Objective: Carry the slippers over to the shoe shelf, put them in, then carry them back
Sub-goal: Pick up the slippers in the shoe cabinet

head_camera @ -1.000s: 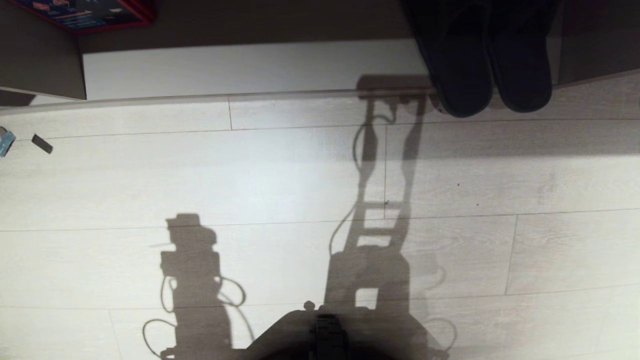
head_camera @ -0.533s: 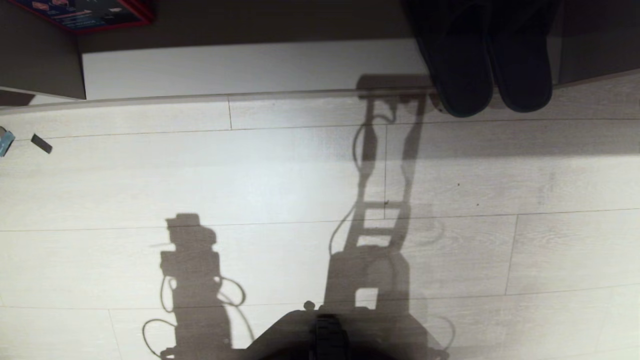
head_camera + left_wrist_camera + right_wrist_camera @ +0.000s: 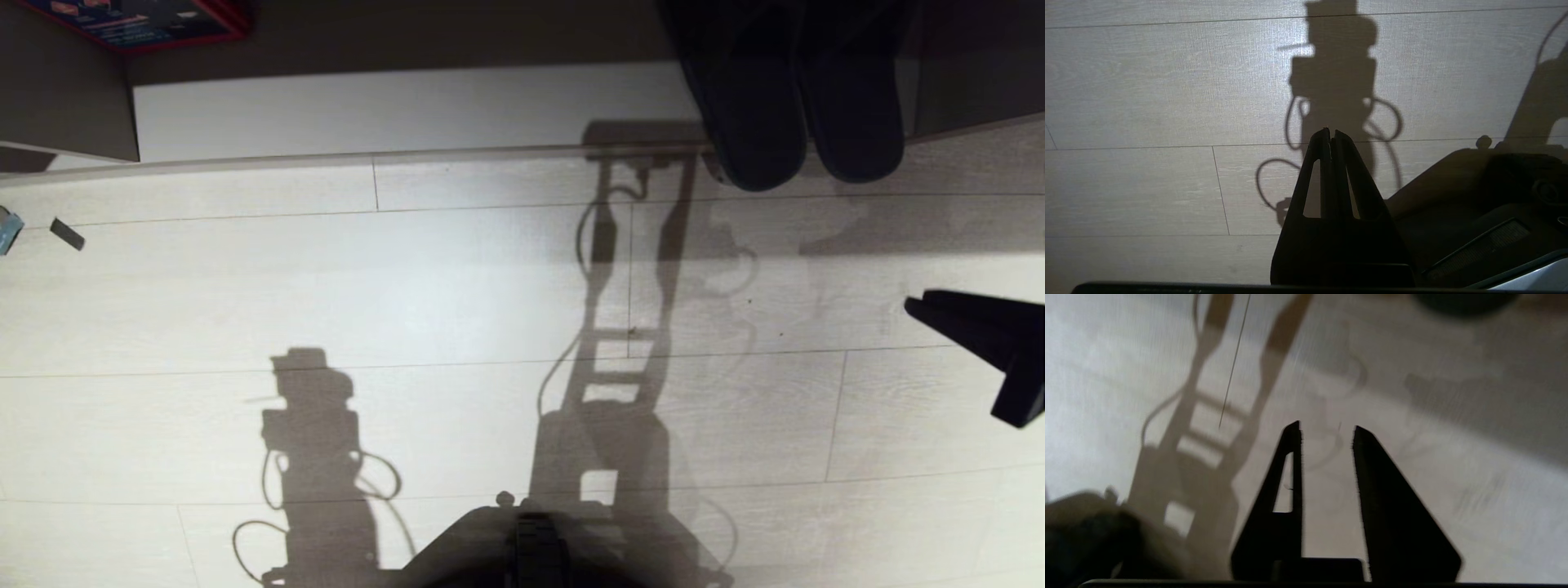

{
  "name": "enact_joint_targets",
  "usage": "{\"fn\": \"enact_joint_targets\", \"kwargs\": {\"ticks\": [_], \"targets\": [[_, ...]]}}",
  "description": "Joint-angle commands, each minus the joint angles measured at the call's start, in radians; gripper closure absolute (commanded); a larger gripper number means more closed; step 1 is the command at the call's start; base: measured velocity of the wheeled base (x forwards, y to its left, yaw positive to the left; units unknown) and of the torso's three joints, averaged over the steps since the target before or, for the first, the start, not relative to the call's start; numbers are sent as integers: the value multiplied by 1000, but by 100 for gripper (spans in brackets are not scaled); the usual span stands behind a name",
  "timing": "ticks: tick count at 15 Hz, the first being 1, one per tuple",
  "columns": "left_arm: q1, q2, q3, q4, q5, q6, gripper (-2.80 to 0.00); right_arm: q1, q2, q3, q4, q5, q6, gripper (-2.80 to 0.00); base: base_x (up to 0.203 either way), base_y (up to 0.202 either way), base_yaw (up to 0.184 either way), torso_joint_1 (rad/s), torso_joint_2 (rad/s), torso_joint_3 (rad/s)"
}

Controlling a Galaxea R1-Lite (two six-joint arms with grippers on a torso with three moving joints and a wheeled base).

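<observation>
So nearest the camera you've got the robot's own base (image 3: 531, 543) and its long shadow across the pale plank floor (image 3: 326, 286). The left end effector (image 3: 1331, 134) is held still up high, out of the head view, fingers pinched together, nothing in them. The new thing is over on the robot's right: the right end effector (image 3: 971, 331) has just swung into the head view from the edge, when a second ago it wasn't in sight at all. Its fingers (image 3: 1292, 457) are cracked apart by a narrow gap with nothing between them, and the wrist picture is smeared, so I'd guess it's mid-move. Further out, the slippers (image 3: 796, 114) sit side by side in the shoe shelf (image 3: 408, 110), heels poking out over its front edge onto the floor. Seems like the put-in half is done and this is the start of the reach to fetch them back.
</observation>
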Motion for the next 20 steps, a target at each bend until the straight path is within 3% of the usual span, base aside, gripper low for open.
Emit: {"fn": "enact_joint_targets", "kwargs": {"ticks": [1,3,8,17,20], "targets": [[0,-1,0,-1,0,0,0,40,139,-103,-64,-25,-10,-280,0,0,0,0,0,0],[0,1,0,-1,0,0,0,89,162,-133,-81,-69,-26,-280,0,0,0,0,0,0],[0,1,0,-1,0,0,0,91,229,-154,-320,-122,-75,-280,0,0,0,0,0,0],[0,1,0,-1,1,-2,0,92,331,-271,-361,-131,-101,-280,0,0,0,0,0,0],[0,1,0,-1,1,-2,0,94,370,-277,-438,-135,-81,-280,0,0,0,0,0,0]]}}
